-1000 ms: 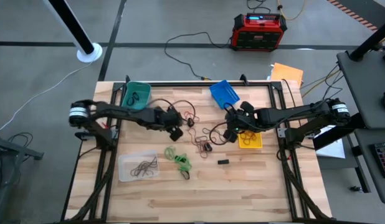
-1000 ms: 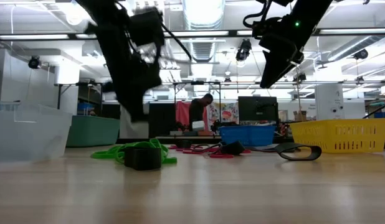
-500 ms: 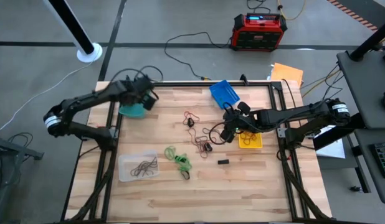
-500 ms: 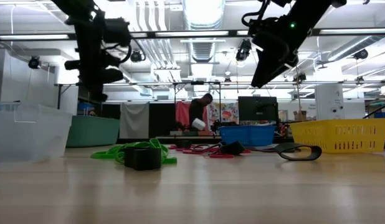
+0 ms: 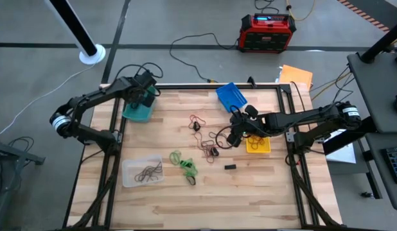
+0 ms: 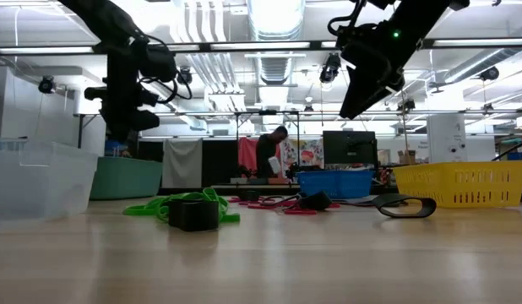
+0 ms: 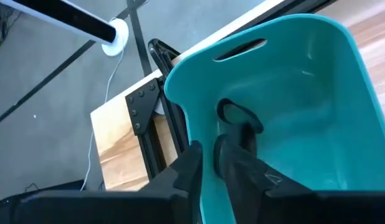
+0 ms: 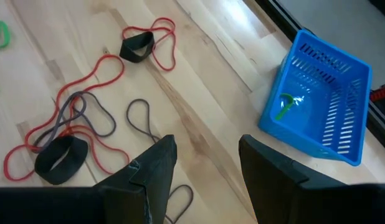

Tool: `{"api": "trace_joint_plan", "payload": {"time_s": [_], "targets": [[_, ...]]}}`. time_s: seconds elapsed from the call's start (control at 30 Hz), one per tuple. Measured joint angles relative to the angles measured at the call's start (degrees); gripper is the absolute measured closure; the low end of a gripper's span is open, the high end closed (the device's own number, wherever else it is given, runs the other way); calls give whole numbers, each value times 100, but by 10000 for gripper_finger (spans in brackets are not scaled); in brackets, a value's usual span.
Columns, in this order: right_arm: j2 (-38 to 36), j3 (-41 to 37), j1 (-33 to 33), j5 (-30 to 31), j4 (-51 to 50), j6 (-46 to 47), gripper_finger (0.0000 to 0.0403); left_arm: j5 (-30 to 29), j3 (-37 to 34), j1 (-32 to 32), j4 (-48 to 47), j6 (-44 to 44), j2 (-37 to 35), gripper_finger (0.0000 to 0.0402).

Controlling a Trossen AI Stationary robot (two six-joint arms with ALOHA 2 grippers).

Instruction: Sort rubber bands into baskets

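Note:
My left gripper (image 7: 210,155) hangs over the teal basket (image 5: 138,111) at the table's far left corner, fingers a narrow gap apart and slanting down into it. A dark rubber band (image 7: 238,116) shows inside the basket at one fingertip. My right gripper (image 8: 205,163) stands open in the air above the loose red and black rubber bands (image 8: 68,134) at mid-table, touching nothing. A green band (image 8: 285,106) lies in the blue basket (image 8: 317,99). The yellow basket (image 5: 257,145) sits beside the right arm. The clear basket (image 5: 142,172) holds dark bands. My left gripper has the dark band (image 7: 243,132) right at the tip of one finger (image 7: 233,152), inside the teal basket. Whether that finger touches the band I cannot tell. Nothing shows in the gap between the two fingers.
Green bands (image 5: 184,164) lie at mid-table toward the near side, more red bands (image 5: 198,120) farther back. A small black block (image 5: 230,167) rests near them. Bare wood stretches along the near edge. Metal frame rails border the table's left, right and far sides.
My left gripper has swung from mid-table toward the far left corner and risen, most of the way early on, and now hangs over the teal basket. My right gripper has stayed where it was.

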Motion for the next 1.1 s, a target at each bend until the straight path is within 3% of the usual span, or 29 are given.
{"api": "trace_joint_plan", "payload": {"time_s": [0.3, 0.53, 0.63, 0.87, 1.1], "targets": [[0, 0, 0, 0, 152, 73, 232, -101, -1, -177, 50, 114, -80, 289], [7, 0, 0, 0, 647, 4, 232, 5, -265, -1340, 474, 332, -394, 283], [54, 0, 0, -29, 941, -106, 232, 675, -515, -1961, 949, 822, -583, 283], [440, -2, -2, -263, 1643, -609, 232, 3620, -1377, -3083, 2451, 2640, -1129, 283], [1148, 234, -2, -704, 1868, -1200, 232, 3813, -1958, -3287, 3530, 2592, -1648, 283]]}}
